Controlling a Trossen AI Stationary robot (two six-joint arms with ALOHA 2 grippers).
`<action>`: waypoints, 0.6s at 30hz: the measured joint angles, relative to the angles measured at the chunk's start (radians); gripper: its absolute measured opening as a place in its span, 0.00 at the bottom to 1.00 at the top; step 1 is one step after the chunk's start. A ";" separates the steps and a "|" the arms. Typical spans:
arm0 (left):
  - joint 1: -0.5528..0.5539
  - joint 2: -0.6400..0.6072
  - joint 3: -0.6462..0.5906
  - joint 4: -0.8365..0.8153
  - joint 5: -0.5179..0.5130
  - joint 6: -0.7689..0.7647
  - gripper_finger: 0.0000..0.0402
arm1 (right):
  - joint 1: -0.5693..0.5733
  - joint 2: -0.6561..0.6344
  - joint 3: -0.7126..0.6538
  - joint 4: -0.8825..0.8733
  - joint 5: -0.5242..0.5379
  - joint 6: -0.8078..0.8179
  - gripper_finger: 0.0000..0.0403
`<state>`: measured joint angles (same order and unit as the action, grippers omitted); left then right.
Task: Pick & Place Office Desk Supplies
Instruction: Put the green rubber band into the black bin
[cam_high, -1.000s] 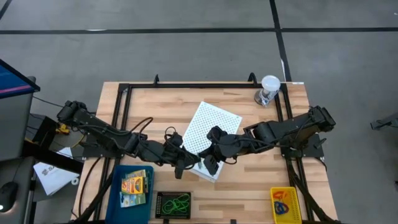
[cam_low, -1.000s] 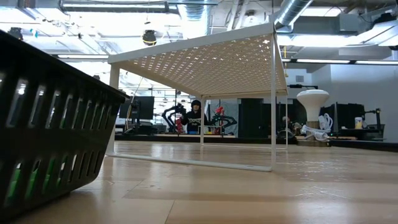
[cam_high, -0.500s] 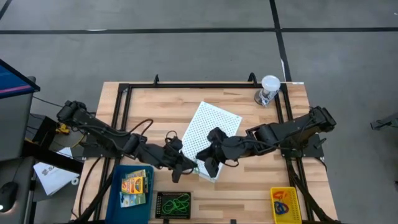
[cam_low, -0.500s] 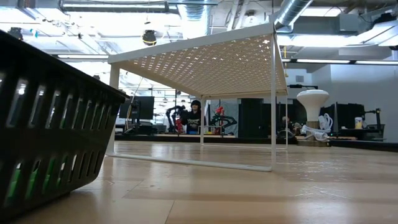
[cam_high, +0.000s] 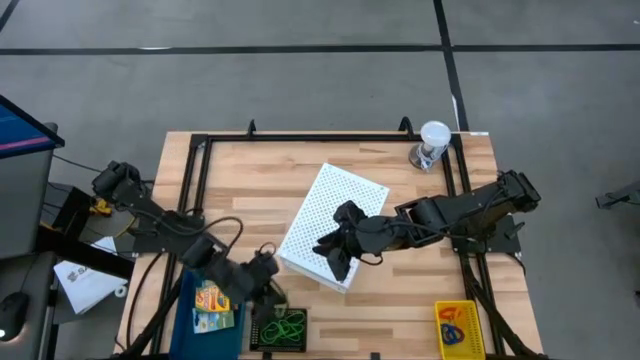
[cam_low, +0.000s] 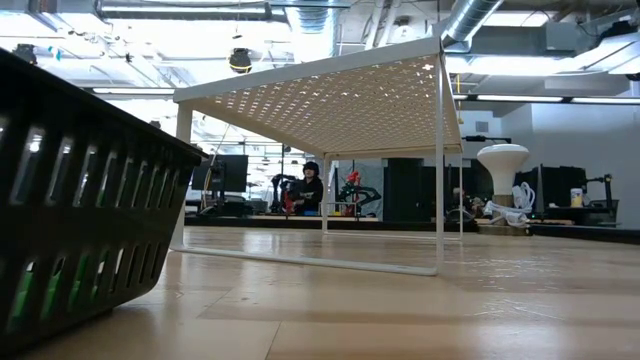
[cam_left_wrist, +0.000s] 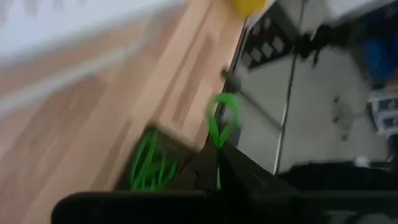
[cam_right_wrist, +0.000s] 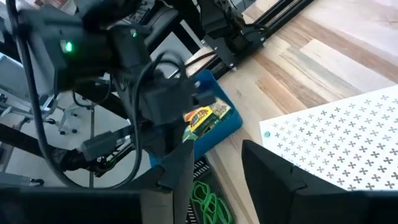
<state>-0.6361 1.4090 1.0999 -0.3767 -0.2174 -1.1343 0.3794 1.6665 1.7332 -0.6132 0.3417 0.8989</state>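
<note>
One thin green rubber-band loop (cam_left_wrist: 221, 121) pinched in left gripper (cam_left_wrist: 217, 163); right gripper (cam_right_wrist: 217, 168) parted over perforated white box (cam_high: 325, 215)

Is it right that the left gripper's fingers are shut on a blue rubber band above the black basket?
Not quite: the rubber band is green, not blue, as the left wrist view shows. The rest holds: the left gripper has its fingers shut on it above the black basket, which already holds green bands.
</note>
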 joint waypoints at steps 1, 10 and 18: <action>-0.019 0.000 -0.004 -0.012 0.000 -0.014 0.00 | 0.001 0.000 0.000 0.000 0.000 0.000 0.33; -0.140 0.046 -0.140 0.108 -0.074 -0.138 0.00 | 0.041 0.000 0.000 -0.027 0.029 0.044 0.32; -0.146 0.224 -0.156 0.250 -0.034 -0.157 0.00 | 0.112 0.000 0.000 -0.102 0.095 0.144 0.32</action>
<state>-0.7822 1.6330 0.9436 -0.1267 -0.2513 -1.2915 0.4911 1.6665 1.7336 -0.7156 0.4365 1.0432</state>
